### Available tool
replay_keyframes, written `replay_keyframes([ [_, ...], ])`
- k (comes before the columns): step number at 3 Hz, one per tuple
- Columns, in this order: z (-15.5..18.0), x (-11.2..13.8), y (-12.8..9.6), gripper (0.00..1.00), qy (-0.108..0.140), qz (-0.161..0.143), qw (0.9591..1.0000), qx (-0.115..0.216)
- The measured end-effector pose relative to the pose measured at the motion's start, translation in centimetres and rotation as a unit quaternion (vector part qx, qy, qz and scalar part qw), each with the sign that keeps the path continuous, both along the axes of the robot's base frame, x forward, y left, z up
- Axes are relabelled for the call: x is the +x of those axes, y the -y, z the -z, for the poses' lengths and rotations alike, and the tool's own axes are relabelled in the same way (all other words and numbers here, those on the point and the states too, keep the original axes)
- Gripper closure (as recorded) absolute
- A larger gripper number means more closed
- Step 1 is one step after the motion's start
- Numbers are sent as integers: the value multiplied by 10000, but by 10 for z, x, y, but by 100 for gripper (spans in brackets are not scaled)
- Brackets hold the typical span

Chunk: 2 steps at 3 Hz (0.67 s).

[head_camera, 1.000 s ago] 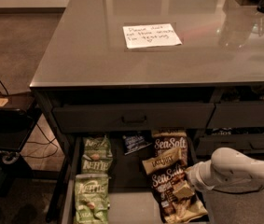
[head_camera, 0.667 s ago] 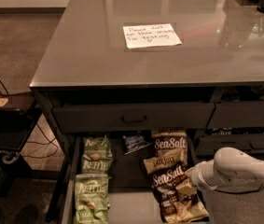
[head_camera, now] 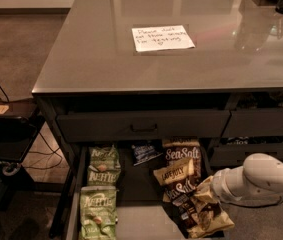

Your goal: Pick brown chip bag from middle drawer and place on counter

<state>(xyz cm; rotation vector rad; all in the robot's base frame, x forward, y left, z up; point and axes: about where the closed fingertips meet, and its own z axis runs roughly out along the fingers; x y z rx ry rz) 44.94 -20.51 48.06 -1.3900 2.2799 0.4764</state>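
Note:
The middle drawer (head_camera: 140, 221) stands pulled open below the counter (head_camera: 96, 54). Two brown chip bags with "Sea Salt" lettering are in its right half. One lies flat at the back (head_camera: 182, 153). The front brown chip bag (head_camera: 180, 185) is crumpled and tilted up. My gripper (head_camera: 207, 194), at the end of the white arm coming in from the right, is shut on this bag's right side, low over the drawer's front right. The bag covers only the gripper's fingertips.
Two green Kettle bags (head_camera: 103, 165) (head_camera: 97, 210) lie in the drawer's left half, with a small dark-blue bag (head_camera: 144, 152) at the back. The shut top drawer front (head_camera: 143, 126) overhangs. A white note (head_camera: 162, 37) lies on the counter. A black side table (head_camera: 6, 129) stands at the left.
The front brown chip bag has gone from lying flat to crumpled and tilted up. My gripper has shut on its right side and risen.

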Motion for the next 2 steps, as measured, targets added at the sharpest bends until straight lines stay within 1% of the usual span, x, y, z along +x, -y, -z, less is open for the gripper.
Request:
replay_keyframes([
  [1,-39,0,-11,100,122,-297,9991,268],
  [2,-90,0,-33,100,190,-624,9966,506],
])
